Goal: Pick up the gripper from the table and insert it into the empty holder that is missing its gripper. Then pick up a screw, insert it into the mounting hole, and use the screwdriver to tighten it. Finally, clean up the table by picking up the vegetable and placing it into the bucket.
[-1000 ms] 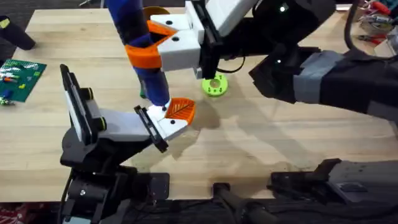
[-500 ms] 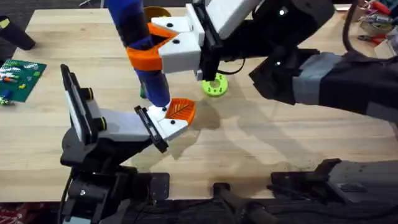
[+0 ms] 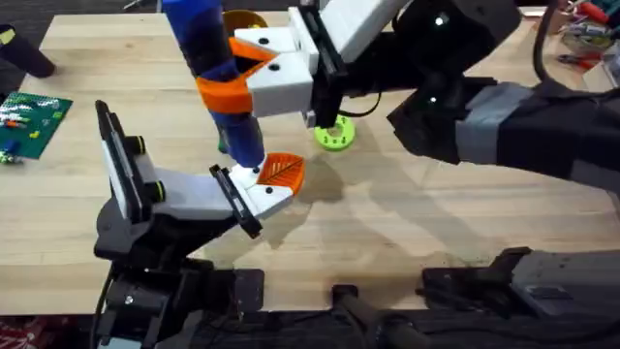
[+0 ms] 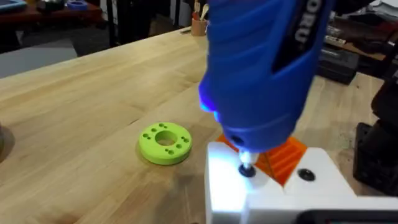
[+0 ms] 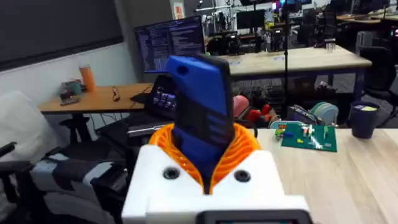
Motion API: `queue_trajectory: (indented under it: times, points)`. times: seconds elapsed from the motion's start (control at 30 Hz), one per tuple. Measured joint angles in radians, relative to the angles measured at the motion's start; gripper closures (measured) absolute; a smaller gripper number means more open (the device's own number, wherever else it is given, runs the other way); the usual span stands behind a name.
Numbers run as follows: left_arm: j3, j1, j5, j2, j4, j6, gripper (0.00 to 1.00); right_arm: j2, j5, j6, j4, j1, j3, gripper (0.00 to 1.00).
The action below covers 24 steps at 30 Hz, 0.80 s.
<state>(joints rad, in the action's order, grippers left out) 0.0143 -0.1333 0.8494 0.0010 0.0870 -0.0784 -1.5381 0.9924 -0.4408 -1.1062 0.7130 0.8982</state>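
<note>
My right gripper point(image 3: 229, 66) reaches across from the right, its white-and-orange jaws shut on the blue screwdriver point(image 3: 221, 92). The screwdriver stands nearly upright. Its tip point(image 4: 247, 169) rests on a screw head in the white holder point(image 3: 260, 193), and its lamp lights the block. The holder point(image 4: 273, 193) ends the left arm at the lower left, with a black clamp plate point(image 3: 237, 200) behind it. The orange ribbed gripper point(image 3: 282, 172) sits in the holder, just right of the tip, and shows as an orange ribbed piece point(image 4: 287, 157). In the right wrist view the screwdriver point(image 5: 202, 106) sits between orange pads point(image 5: 239, 152). I cannot make out the vegetable.
A green disc with holes point(image 3: 334, 134) lies on the table just right of the holder, close under the right arm. A brown-orange cup-like container point(image 3: 243, 16) stands at the far edge. A green circuit board point(image 3: 29, 121) lies at the left edge.
The right gripper and the top of the screwdriver have hardly moved. The tip stays on the holder. The left arm has not moved.
</note>
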Motion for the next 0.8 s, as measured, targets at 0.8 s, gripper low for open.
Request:
queue_trajectory:
  times: [0.8]
  points:
    - [0.083,-0.003,-0.023,0.0,-0.072,-0.001,0.988,-0.003,0.339,0.17,0.475,-0.023,0.406,0.96]
